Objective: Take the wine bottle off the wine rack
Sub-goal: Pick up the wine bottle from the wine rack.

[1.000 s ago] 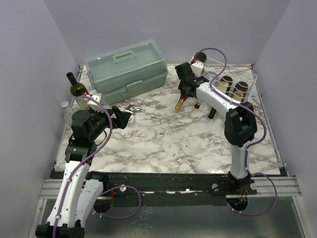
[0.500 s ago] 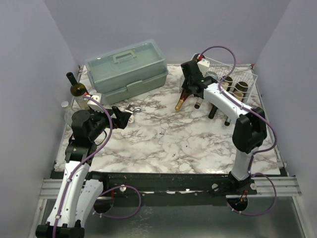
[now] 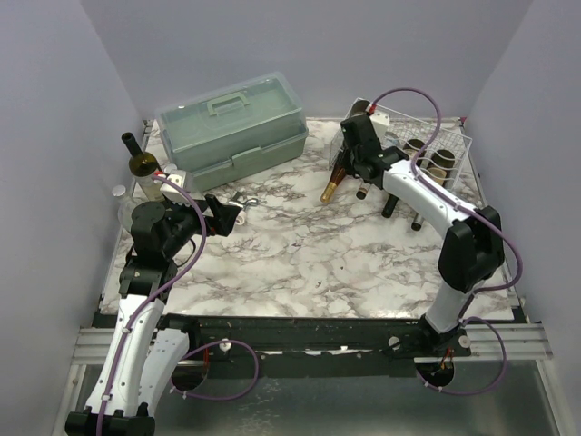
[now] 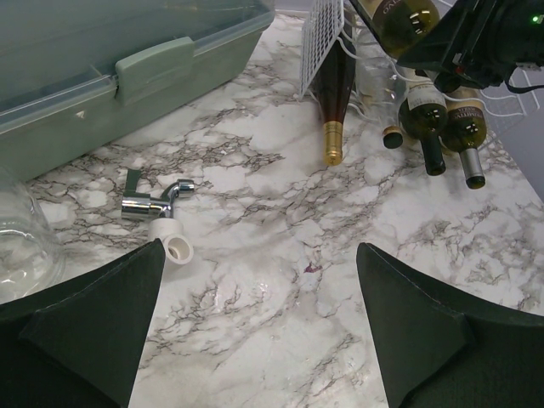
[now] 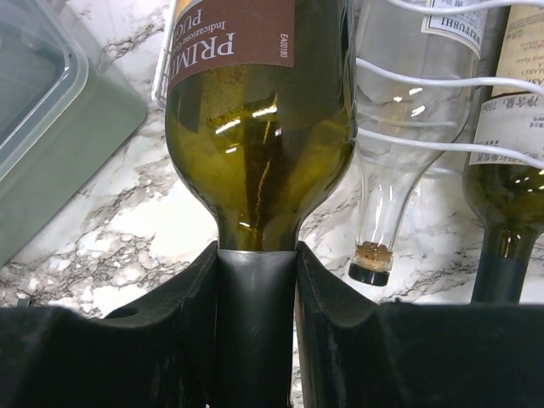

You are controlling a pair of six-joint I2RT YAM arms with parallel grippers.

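From above, your right gripper (image 3: 348, 163) sits at the left end of the wine rack (image 3: 445, 136), near the grey-green toolbox (image 3: 231, 127); your left gripper (image 3: 229, 216) hovers over the marble table (image 3: 300, 254). At the left wrist, you see the fingers spread wide with nothing between them; ahead lie a chrome tap fitting (image 4: 157, 202) and a gold-capped bottle (image 4: 334, 93) poking out of the rack. At the right wrist, your fingers (image 5: 331, 297) are clamped on the neck of the green wine bottle (image 5: 255, 127) at the rack's edge; its brown label reads "PRIM" and "PUG"; a clear bottle (image 5: 399, 127) lies just beside it under the white wires.
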